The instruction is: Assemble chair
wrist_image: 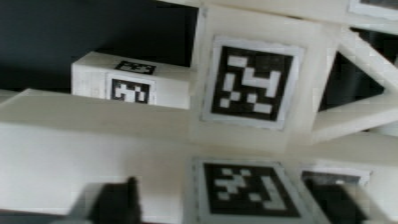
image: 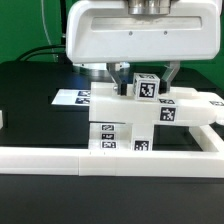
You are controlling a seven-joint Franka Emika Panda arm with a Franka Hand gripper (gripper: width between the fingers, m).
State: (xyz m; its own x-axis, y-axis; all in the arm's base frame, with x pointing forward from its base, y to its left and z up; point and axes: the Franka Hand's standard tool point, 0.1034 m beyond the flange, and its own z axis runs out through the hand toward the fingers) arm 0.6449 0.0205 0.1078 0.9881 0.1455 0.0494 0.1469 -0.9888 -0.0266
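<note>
The chair parts look like matte white plastic with flat printed tags; the table is dull black.

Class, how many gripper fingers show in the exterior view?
2: one finger at the exterior view's left of the tagged chair post, the other finger at its right.

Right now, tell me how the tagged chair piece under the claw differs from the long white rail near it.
The chair piece carries black-and-white square tags; the rail shows none. The chair piece is a chunky, branching shape; the rail is one long low bar, turning a corner at the exterior view's right. The chair piece sits right below the claw; the rail lies apart from it. Both are matte white.
</note>
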